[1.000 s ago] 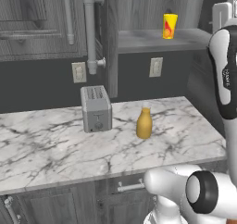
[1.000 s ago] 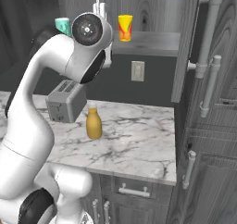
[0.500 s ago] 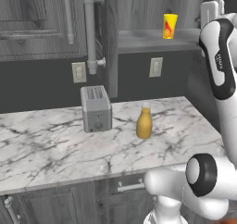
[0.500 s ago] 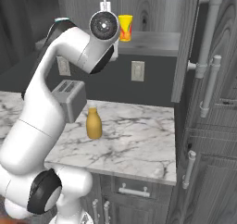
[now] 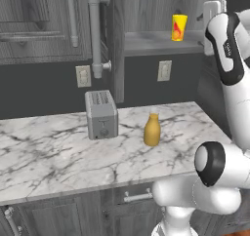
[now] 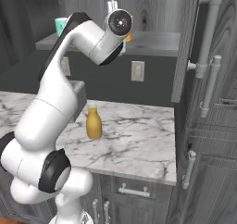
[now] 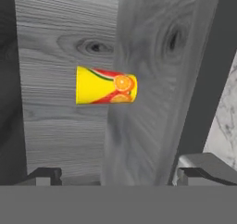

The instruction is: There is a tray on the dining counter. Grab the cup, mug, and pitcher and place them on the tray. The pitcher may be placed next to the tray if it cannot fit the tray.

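The cup [image 7: 105,85], bright yellow with a red fruit print, lies sideways in the rolled hand view, ahead of my gripper [image 7: 118,172], whose dark fingertips [image 7: 44,174] stand wide apart with nothing between them. It stands on a grey shelf [image 5: 156,41], with the cup [image 5: 179,27] just left of my raised hand. The teal mug [image 6: 60,25] sits at the shelf's left end. The mustard pitcher [image 5: 152,130] stands upright on the marble worktop [image 5: 58,157] below; the pitcher [image 6: 94,123] is beside my arm. The tray and dining counter are out of view.
A grey toaster [image 5: 101,114] stands left of the pitcher. An open cabinet door with a long bar handle [image 5: 93,30] hangs left of the shelf. A tall cabinet with bar handles [image 6: 210,75] rises at the right. Wall outlets [image 5: 164,70] sit under the shelf.
My arm has swung its hand along the shelf toward the cup, which is now partly behind the wrist in the right base view. The jaws have stayed wide. Nothing else moved.
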You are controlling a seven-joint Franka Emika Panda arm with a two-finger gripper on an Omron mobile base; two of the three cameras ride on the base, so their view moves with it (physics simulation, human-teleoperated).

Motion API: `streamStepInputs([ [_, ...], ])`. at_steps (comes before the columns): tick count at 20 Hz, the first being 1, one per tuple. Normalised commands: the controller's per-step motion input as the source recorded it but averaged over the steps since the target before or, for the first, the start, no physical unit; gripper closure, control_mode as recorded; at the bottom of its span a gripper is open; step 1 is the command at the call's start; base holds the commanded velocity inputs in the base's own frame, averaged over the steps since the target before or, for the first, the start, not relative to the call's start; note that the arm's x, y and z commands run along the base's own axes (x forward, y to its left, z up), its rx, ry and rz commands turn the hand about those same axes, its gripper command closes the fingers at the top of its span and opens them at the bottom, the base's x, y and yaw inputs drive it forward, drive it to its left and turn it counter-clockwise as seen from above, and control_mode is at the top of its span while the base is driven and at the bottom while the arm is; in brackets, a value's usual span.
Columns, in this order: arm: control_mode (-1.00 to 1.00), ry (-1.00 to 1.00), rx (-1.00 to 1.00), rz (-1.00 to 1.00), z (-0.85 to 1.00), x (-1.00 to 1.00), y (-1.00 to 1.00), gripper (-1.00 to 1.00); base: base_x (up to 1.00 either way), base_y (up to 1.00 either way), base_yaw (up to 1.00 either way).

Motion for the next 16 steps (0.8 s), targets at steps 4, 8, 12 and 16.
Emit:
streamStepInputs([
  [4,-1.0,0.01,0.0,0.0,0.0,0.3,-0.12,-1.0,0.0,0.0,0.0],
  [8,-1.0,0.0,0.0,0.0,0.05,0.31,-0.18,-1.0,0.0,0.0,0.0],
  [12,-1.0,0.0,0.0,0.0,0.01,0.29,-0.08,-1.0,0.0,0.0,0.0],
  [16,-1.0,0.0,0.0,0.0,0.0,0.29,0.0,-1.0,0.0,0.0,0.0],
])
